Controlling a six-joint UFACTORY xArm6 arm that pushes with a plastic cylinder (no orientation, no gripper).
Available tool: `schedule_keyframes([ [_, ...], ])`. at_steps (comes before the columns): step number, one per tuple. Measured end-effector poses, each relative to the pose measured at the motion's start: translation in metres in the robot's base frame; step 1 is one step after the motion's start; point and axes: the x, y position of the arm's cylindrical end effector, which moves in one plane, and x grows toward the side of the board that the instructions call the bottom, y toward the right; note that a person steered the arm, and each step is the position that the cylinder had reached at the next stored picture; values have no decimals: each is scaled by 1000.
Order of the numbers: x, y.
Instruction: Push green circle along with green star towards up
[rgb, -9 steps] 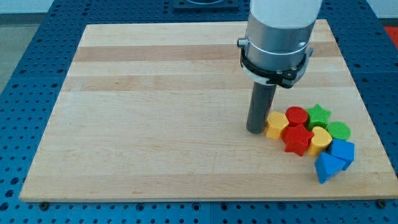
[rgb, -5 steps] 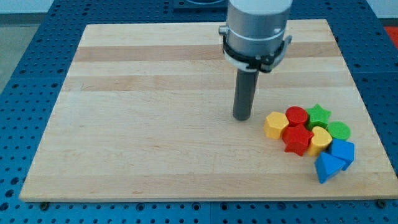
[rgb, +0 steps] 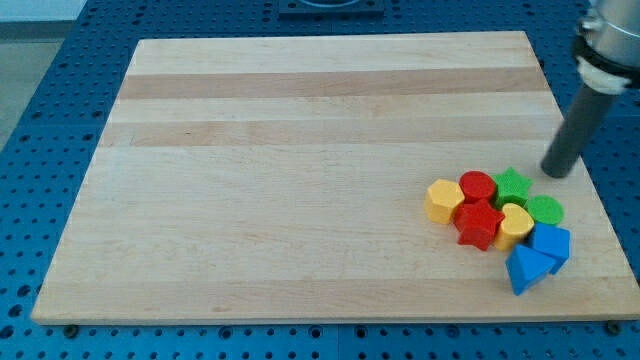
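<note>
The green star (rgb: 512, 185) and the green circle (rgb: 545, 210) sit in a tight cluster of blocks at the view's lower right of the wooden board (rgb: 300, 150). The star is at the cluster's top, the circle just below and right of it. My tip (rgb: 556, 174) rests on the board a little to the right of and above the green star, and above the green circle, touching neither.
The cluster also holds a yellow hexagon (rgb: 443, 200), a red circle (rgb: 477, 186), a red star (rgb: 478, 224), a yellow heart (rgb: 515, 225), a blue block (rgb: 551, 243) and a blue triangle (rgb: 526, 269). The board's right edge lies close to the cluster.
My tip moved from left of the yellow hexagon across to the right side, above the green blocks. No block has moved.
</note>
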Motion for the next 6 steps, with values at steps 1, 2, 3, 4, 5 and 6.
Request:
schedule_keyframes([
  [1, 33, 29],
  [2, 75, 35],
  [3, 117, 35],
  [4, 148, 24],
  [5, 150, -1],
  [6, 148, -24],
])
